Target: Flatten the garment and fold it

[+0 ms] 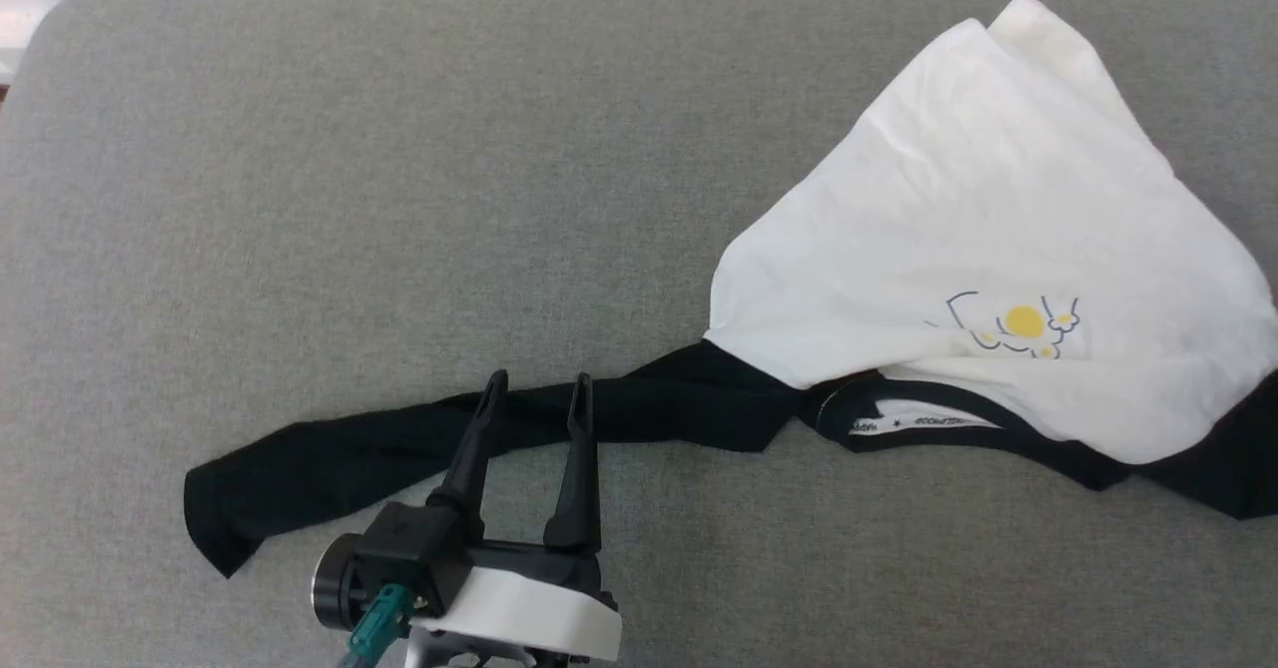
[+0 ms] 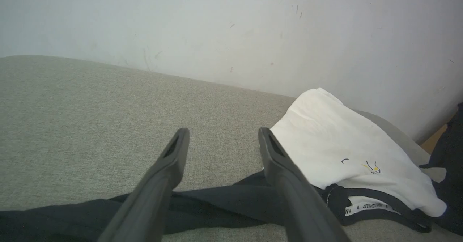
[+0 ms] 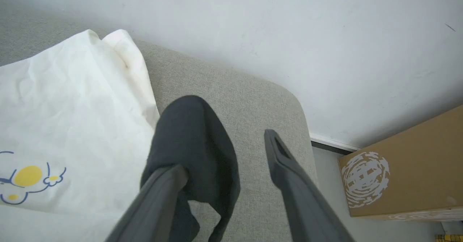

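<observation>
1. The white long-sleeved shirt with black raglan sleeves (image 1: 978, 199) lies crumpled on the right half of the grey fabric-covered desk (image 1: 399, 149). Its white body is bunched into a rough triangle. The yellow-and-blue cartoon print faces up and the black collar trim lies on the side nearest me.
2. One long black sleeve (image 1: 329, 463) stretches out flat to the left from the body, along the near side of the desk.
3. My left gripper (image 1: 537, 388) has its jaws wide apart with nothing between them. They sit over that sleeve about midway along it, fingertips at its far edge. They do not touch the cloth.
4. My right gripper (image 3: 228, 139) also has its jaws spread wide. A fold of black cloth (image 3: 195, 144) from the shirt hangs over one finger and hides its tip. The other finger is bare, and nothing is pinched between the two.
5. The right jaws sit just beside the right edge of the white body, near the desk's rounded corner.
6. Past that corner, a brown cardboard box (image 3: 408, 166) stands by the pale wall (image 3: 253, 17).
</observation>
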